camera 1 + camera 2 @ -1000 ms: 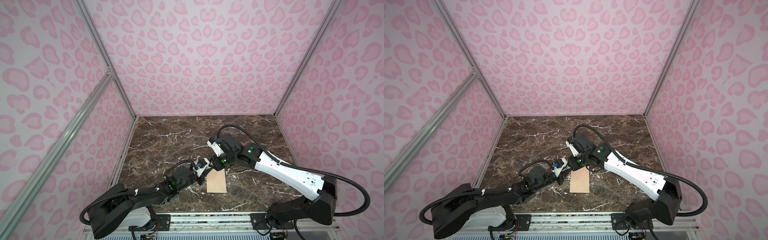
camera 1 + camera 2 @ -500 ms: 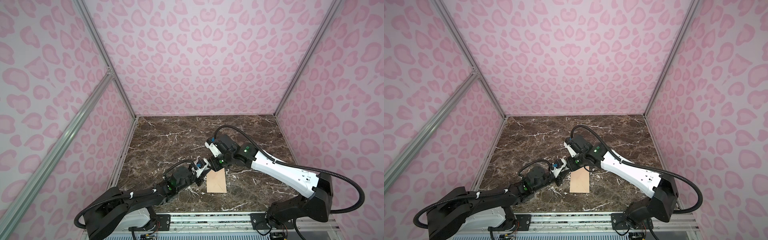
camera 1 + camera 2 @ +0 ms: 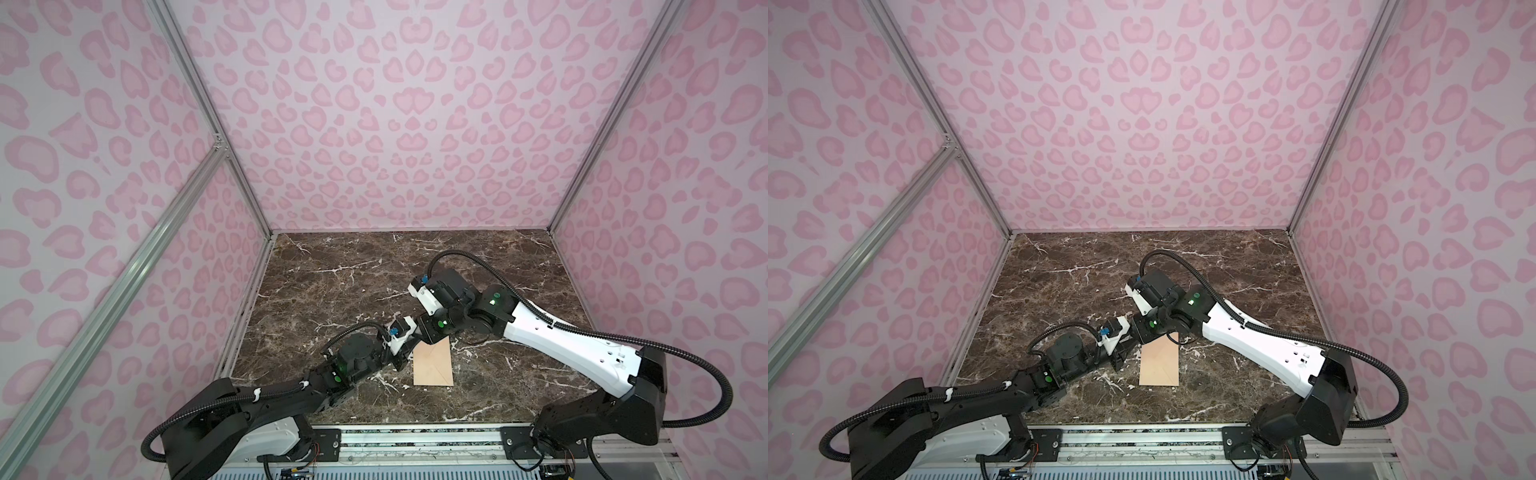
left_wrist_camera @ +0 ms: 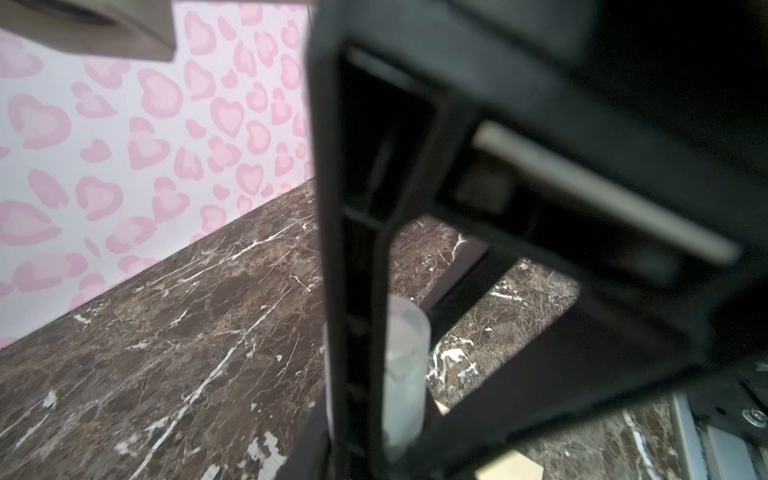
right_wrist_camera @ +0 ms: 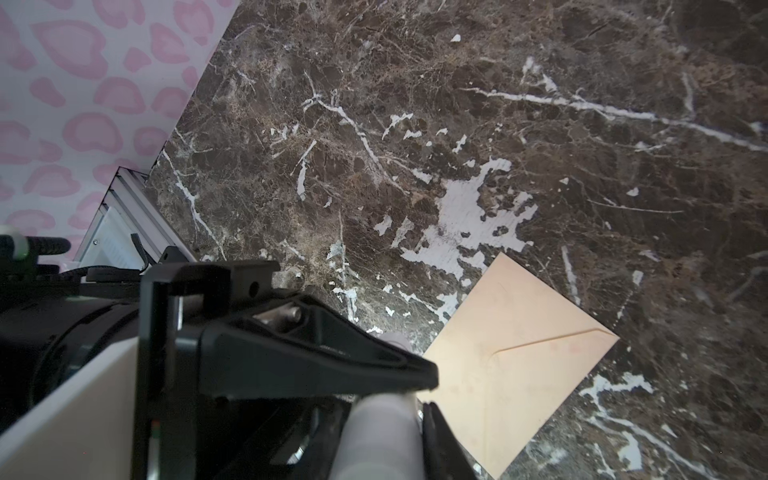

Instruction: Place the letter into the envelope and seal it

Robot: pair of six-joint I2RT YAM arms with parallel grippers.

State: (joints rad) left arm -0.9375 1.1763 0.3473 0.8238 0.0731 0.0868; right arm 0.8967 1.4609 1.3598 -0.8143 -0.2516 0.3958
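Note:
The peach-tan envelope [image 3: 433,362] [image 3: 1159,366] lies flat on the marble table near the front middle, its flap folded down along the seam [image 5: 540,345]. The letter is hidden. My left gripper [image 3: 401,362] [image 3: 1118,360] hangs well above the envelope's left edge. My right gripper [image 3: 430,337] [image 3: 1144,338] hangs over the envelope's far left corner, close to the left one. In the right wrist view a white tube [image 5: 380,436] and a black finger [image 5: 442,444] stand near the envelope's edge. Neither wrist view shows clearly how either pair of jaws stands.
The brown marble table [image 3: 353,282] is boxed in by pink heart-patterned walls [image 3: 395,124] on three sides. Aluminium posts [image 3: 208,124] stand at the corners. A metal rail [image 3: 415,436] with both arm bases runs along the front edge.
The right arm's wrist and forearm have shifted slightly to the left. The envelope has stayed in place, while the left arm's elbow has shifted slightly to the left.

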